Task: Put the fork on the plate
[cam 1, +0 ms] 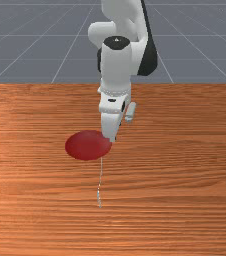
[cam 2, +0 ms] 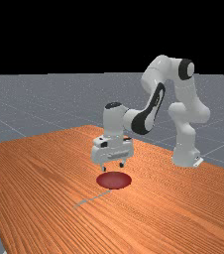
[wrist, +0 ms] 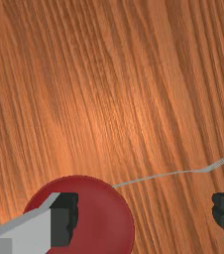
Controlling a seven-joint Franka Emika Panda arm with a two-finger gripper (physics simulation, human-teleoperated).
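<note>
No text, label, brand, number or sign can be read in any of the three views.
</note>
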